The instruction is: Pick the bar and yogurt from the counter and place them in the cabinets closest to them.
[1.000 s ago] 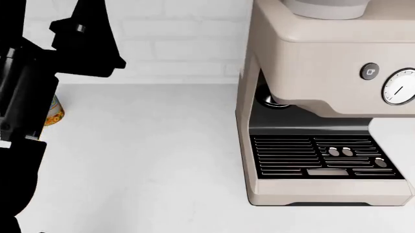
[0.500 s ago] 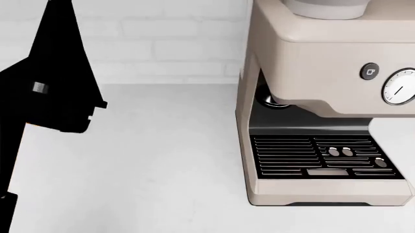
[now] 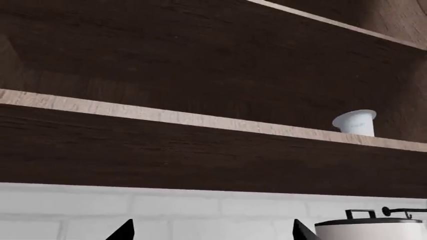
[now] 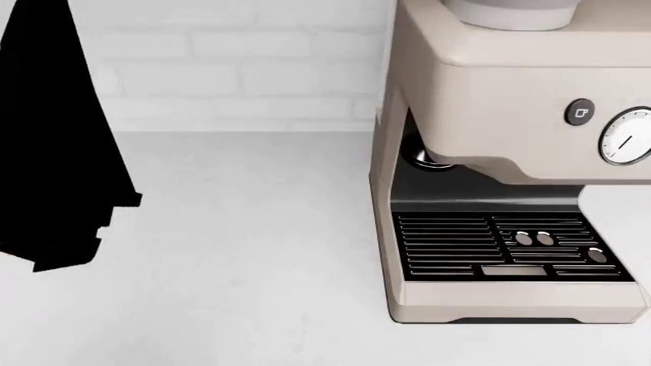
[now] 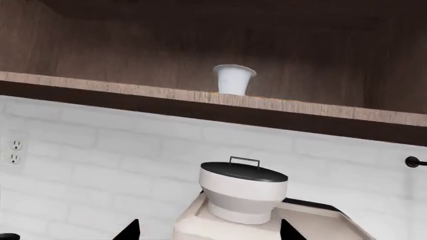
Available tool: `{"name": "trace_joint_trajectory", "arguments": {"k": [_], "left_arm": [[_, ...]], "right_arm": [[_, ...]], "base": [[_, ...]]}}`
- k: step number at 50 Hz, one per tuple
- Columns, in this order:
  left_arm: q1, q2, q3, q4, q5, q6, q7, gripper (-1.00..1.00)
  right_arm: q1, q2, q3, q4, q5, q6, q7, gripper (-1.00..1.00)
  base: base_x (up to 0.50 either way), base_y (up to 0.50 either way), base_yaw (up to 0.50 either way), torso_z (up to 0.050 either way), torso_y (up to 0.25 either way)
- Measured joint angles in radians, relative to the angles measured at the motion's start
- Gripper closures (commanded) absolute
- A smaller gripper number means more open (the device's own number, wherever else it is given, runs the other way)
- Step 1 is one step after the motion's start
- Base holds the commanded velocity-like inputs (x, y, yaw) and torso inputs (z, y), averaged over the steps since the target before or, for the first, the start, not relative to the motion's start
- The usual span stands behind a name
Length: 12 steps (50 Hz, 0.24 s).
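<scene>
The yogurt (image 3: 355, 122) is a small white tapered cup standing upright on the dark wooden cabinet shelf (image 3: 167, 118); the right wrist view shows the yogurt (image 5: 233, 80) on the same shelf (image 5: 313, 106), above the coffee machine. My left gripper (image 3: 213, 232) is open below the shelf, well apart from the cup, with nothing between its fingertips. My right gripper (image 5: 208, 231) is open too and holds nothing. A black wall bar shows at the right edge of the right wrist view. In the head view only my left arm (image 4: 51, 137) shows, as a black shape at the left.
A beige coffee machine (image 4: 508, 152) fills the right of the head view on the white counter (image 4: 244, 252). Its grey bean hopper (image 5: 243, 192) stands under the shelf. White brick wall (image 4: 234, 69) runs behind. A wall outlet (image 5: 13, 151) sits at the left.
In the head view my left arm has swung, its black shape now reaching less far down the left edge. The can seen at the left edge a second ago no longer shows.
</scene>
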Motion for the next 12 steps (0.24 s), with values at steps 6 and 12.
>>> {"name": "trace_joint_trajectory", "arguments": {"k": [6,12], "left_arm": [[-0.016,-0.069,0.074,0.000,0.017,0.088,-0.040,-1.00],[-0.035,-0.133,0.140,0.000,0.034,0.172,-0.075,-1.00]], "right_arm": [[0.000,0.038,0.077,-0.010,0.069,0.014,0.000,-1.00],[0.001,0.059,0.147,-0.016,0.122,0.026,0.000,-1.00]], "base": [[0.00,0.00,0.00,0.000,0.000],[0.00,0.00,0.00,0.000,0.000]]}}
